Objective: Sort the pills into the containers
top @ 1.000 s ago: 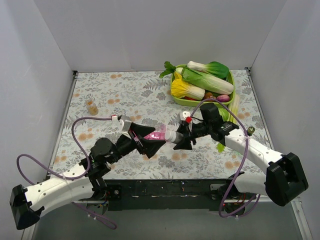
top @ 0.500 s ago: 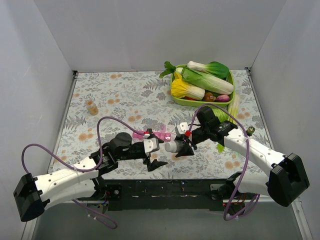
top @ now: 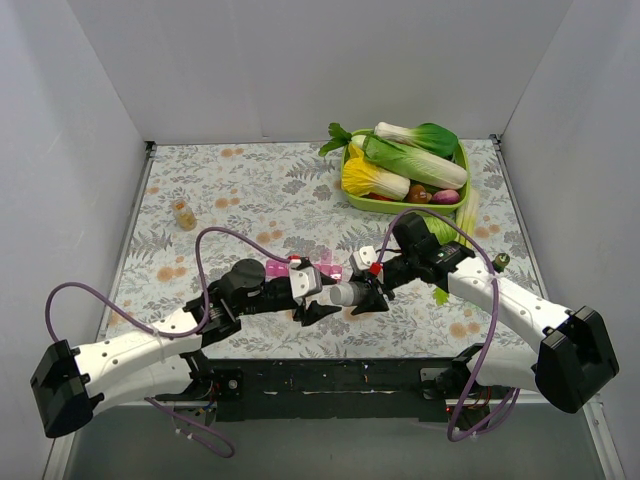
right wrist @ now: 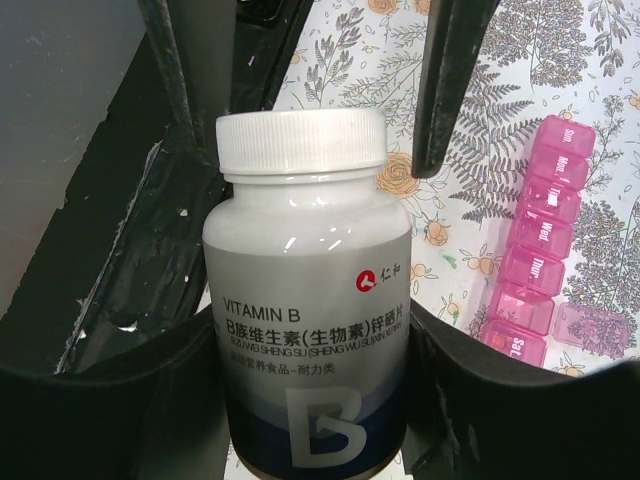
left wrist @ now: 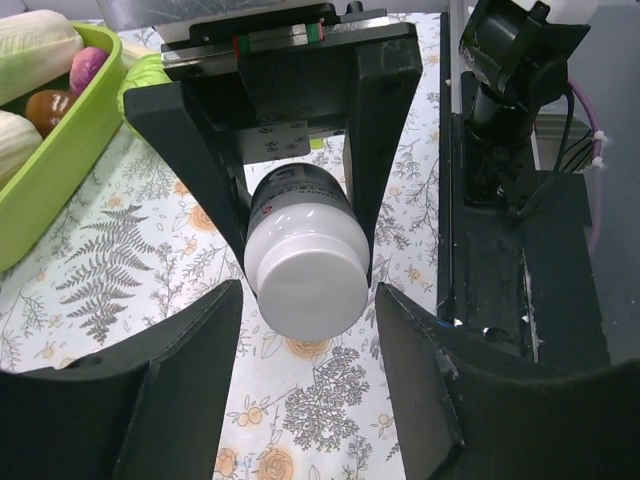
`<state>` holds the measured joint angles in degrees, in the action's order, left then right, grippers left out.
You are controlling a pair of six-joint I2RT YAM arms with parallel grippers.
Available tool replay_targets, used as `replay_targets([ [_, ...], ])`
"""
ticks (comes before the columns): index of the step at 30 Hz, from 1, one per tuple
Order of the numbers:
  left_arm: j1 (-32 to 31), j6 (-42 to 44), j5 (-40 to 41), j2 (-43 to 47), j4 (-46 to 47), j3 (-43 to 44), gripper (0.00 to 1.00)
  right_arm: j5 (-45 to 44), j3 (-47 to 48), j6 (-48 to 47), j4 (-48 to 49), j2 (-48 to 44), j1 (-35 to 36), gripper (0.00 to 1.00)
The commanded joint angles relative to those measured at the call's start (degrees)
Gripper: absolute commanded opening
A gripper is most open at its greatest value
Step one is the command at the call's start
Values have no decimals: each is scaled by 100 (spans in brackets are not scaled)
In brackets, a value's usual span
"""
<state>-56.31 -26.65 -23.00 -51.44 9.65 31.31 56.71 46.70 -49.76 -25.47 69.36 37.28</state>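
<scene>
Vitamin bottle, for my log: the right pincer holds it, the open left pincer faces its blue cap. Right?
The cap is white, not blue: see the right wrist view. The right pincer holds the bottle; the open left pincer faces its cap.

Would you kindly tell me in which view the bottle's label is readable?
Right wrist: bottle label crisp and evenly lit, pink pill organizer lettering slightly soft. Left wrist: label foreshortened and shaded, unreadable. Top external: label too small to read.

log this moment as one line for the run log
right claw: shut on vitamin b bottle, held sideways | left claw: open, straddling white cap | pink pill organizer: on table near bottle
</scene>
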Motion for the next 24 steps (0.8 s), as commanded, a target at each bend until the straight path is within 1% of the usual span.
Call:
replay_targets([
  [1, 24, -129, 6, -111, 151, 200, 52, 60, 24, 1, 122, -19, 43, 5],
  [2, 33, -138, 6, -147, 134, 226, 49, 60, 15, 10, 122, -19, 43, 5],
  [4, 24, -191, 42, -252, 107, 288, 39, 42, 24, 19, 122, -11, 43, 5],
  [5, 24, -278, 94, -279, 116, 314, 31, 33, 15, 45, 130, -11, 43, 5],
  [6, 24, -340, 129, -322, 116, 349, 23, 16, -3, 62, 174, -2, 43, 5],
  [7, 24, -427, 190, -331, 90, 376, 7, -45, -11, 97, 192, -2, 43, 5],
  [8, 33, -715, 382, -349, 64, 402, 0, -107, -12, 159, 227, -10, 34, 5],
  [10, 24, -1042, 550, -349, -94, 472, 0, -360, -46, 264, 349, -45, 43, 5],
  [11, 24, -1331, 812, -332, -164, 490, 0, -449, -64, 326, 394, -63, 34, 4],
  [12, 24, -1882, 1006, -314, -235, 507, 0, -528, -82, 431, 446, -72, 43, 4],
  [14, 24, -2578, 1341, -261, -454, 508, 0, -678, -126, 510, 552, -107, 34, 3],
  [15, 24, -3243, 1577, -244, -542, 516, 0, -713, -143, 580, 587, -116, 51, 4],
  [18, 33, -4090, 1667, -305, -868, 587, 0, -854, -152, 651, 658, -107, 34, 3],
  [19, 33, -4728, 1720, -323, -929, 604, 0, -915, -143, 686, 675, -107, 43, 3],
  [21, 42, -5443, 1781, -349, -1095, 639, 0, -951, -143, 713, 693, -107, 34, 3],
  [22, 68, -6334, 1956, -358, -1271, 648, 0, -986, -143, 730, 702, -98, 43, 3],
  [24, 181, -7148, 1993, -533, -1648, 902, 0, -1004, -170, 748, 728, -98, 43, 3],
])
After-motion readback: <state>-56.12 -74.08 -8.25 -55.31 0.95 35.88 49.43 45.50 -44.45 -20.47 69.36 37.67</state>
